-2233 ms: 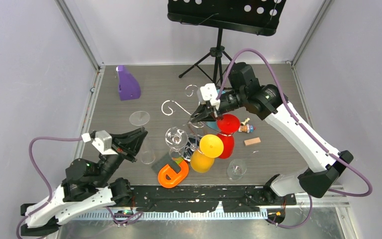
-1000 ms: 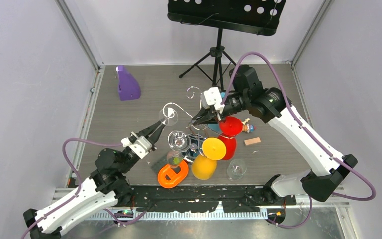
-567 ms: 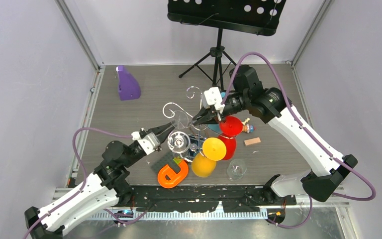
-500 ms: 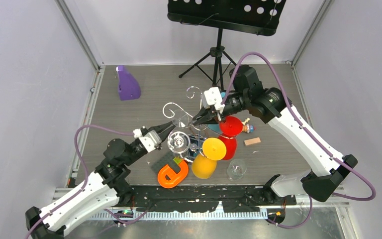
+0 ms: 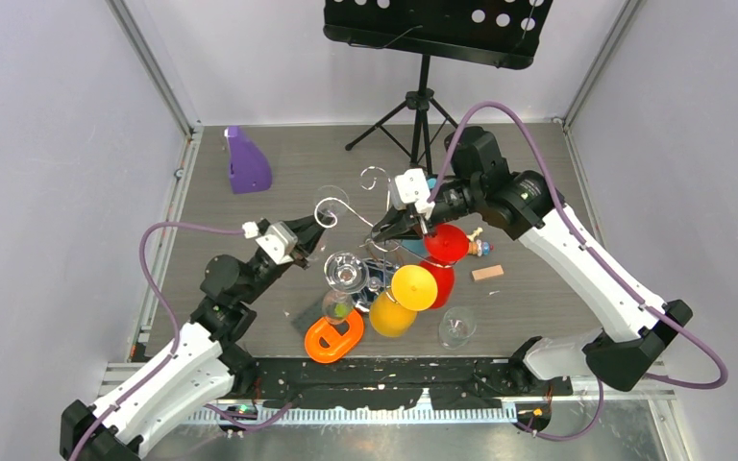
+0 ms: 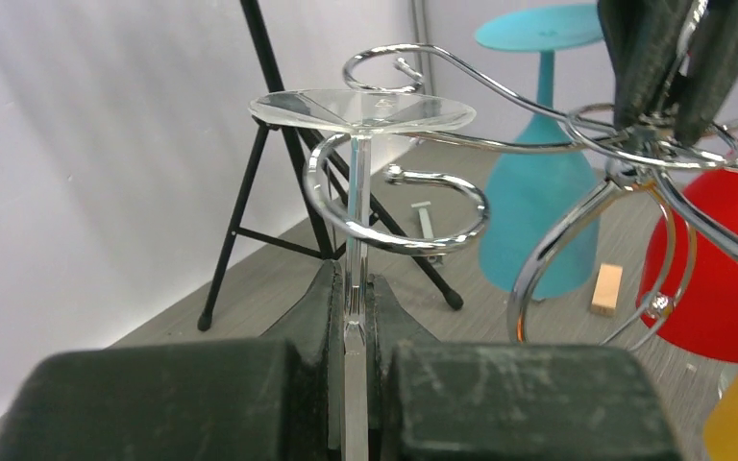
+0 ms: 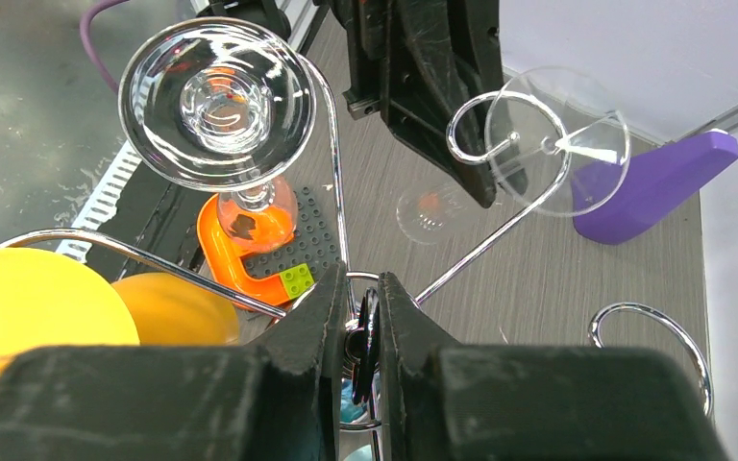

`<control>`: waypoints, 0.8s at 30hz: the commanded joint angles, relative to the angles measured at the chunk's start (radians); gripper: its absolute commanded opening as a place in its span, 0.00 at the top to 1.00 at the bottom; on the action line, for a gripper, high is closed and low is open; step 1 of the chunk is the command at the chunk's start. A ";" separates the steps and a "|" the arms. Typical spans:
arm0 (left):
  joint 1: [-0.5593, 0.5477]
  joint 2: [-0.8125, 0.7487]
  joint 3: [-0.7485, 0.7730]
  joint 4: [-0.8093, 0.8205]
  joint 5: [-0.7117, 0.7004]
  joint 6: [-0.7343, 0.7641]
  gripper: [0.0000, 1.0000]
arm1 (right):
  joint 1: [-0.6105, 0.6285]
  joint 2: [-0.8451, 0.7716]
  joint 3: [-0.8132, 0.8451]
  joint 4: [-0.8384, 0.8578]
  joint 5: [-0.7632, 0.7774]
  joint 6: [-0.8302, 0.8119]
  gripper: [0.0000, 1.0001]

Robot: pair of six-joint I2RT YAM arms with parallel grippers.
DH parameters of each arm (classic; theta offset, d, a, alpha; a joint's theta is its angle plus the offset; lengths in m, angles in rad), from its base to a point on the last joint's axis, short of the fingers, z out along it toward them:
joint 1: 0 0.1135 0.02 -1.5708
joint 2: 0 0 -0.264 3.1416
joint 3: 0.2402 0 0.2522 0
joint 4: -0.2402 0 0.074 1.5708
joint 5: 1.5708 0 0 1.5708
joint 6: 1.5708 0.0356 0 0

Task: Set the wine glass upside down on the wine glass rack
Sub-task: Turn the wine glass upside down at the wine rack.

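The wine glass (image 6: 360, 108) is upside down, foot uppermost. The left jaws are closed on its stem below the wire. It hangs clear of the bench (image 5: 240, 240), at the outer curl (image 6: 408, 246) of the leftmost arm of the wine glass rack (image 5: 375, 274). In the left wrist view the stem stands at the left side of that curl, with the foot (image 7: 557, 139) just above the wire. I cannot tell whether the stem is right inside the hook or only at its mouth.

The step in hand looks like seating the glass. To do it well:
- Keep the stem plumb and slide it along the wire into the closed end of the curl.
- Lower it until the foot bears on wire at both sides.
- Only then let the left jaws part.

The wire looks thin and springy. A sideways shove could swing the rack and knock the clear glass (image 7: 216, 91) and the yellow glass (image 5: 411, 285) already hanging beside it.

The left arm reaches forward and to the right from its base. Its forearm is raised and its wrist about level, pointing at the rack.

The right arm arches in from the right with its wrist pitched down. The right jaws are closed on the rack's hub at the top of the post, apparently steadying it.
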 commanded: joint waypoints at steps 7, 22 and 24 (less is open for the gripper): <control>0.039 -0.132 -0.110 0.202 0.012 -0.146 1.00 | -0.007 -0.040 -0.054 -0.008 0.077 -0.019 0.95; 0.039 -0.081 0.019 -0.086 0.262 -0.093 1.00 | -0.003 0.028 0.005 0.001 0.078 0.044 0.95; 0.039 -0.063 0.021 -0.084 0.256 -0.101 0.92 | -0.003 0.027 0.002 0.000 0.086 0.043 0.94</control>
